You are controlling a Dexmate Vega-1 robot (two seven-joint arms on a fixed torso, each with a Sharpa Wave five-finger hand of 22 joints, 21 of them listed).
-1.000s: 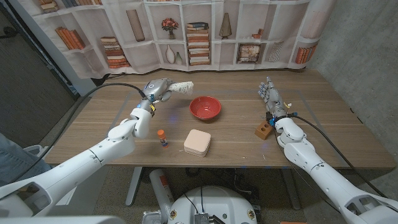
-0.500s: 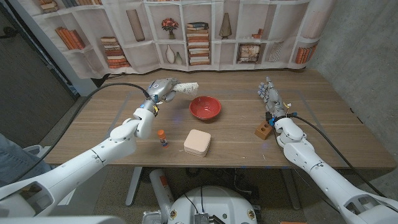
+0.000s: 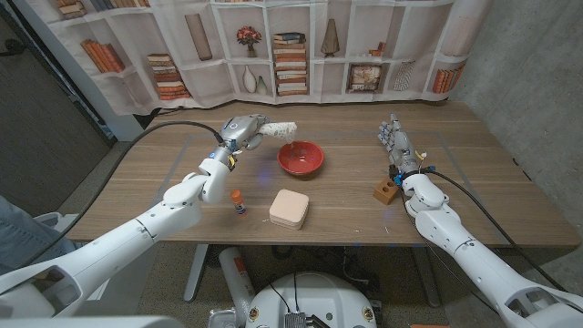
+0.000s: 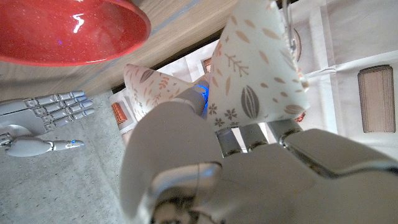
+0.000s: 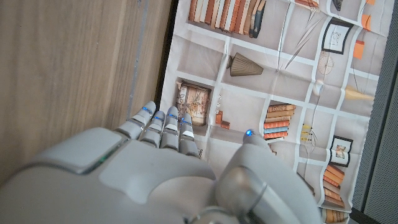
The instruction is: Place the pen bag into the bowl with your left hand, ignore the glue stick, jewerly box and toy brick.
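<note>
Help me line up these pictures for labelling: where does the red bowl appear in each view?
Head view: the red bowl sits mid-table, just right of the left hand holding the pen bag.
Left wrist view: the bowl is at the upper left, beyond the pen bag.
Right wrist view: not in it.
Shared landmark: the bookshelf-print curtain behind the table.

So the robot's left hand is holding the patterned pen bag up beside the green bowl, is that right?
Not quite: the bowl is red, not green, as the head view shows. The rest holds: the left hand grips the patterned pen bag in the air beside the bowl, not yet in it.
</note>
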